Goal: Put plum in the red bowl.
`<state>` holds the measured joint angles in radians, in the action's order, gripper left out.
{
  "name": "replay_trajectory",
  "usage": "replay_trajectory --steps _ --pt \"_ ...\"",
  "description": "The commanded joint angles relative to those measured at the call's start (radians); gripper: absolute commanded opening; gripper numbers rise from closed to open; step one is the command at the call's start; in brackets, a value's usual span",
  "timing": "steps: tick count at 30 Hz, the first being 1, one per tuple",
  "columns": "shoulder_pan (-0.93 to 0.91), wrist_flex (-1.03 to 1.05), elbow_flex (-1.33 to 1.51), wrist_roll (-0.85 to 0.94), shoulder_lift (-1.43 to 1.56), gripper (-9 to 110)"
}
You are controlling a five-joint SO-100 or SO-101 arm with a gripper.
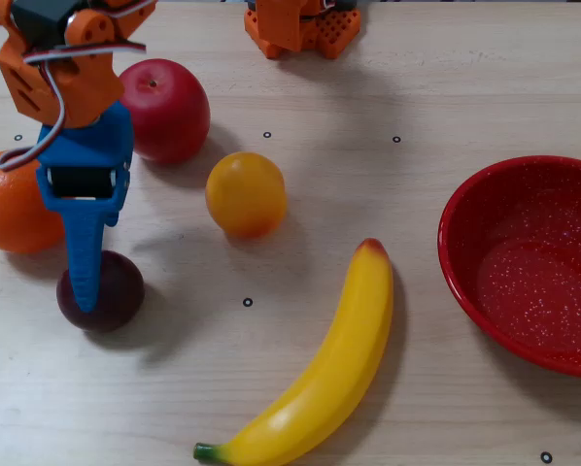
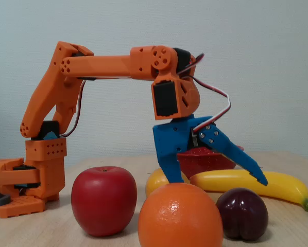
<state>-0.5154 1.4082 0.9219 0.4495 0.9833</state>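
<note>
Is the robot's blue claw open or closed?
Open. In the fixed view the gripper has its two blue fingers spread wide apart above the plum, not squeezing it yet.

A glossy, dark purple plum [image 1: 116, 291] and a shiny red bowl [image 1: 529, 260] flecked with fine white speckles sit on a pale, matt wood-grain table [image 1: 446, 87], beside a smooth plastic-looking banana [image 1: 329, 374] and the matt blue plastic gripper [image 2: 218, 181] on its orange arm [image 2: 92, 64].
</note>
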Motion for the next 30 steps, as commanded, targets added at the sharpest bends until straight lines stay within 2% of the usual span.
replay_trajectory --steps 1,30 --pt "0.014 -0.031 -0.074 0.023 0.054 48" --pt "0.063 -0.127 -0.075 0.026 -0.002 48"
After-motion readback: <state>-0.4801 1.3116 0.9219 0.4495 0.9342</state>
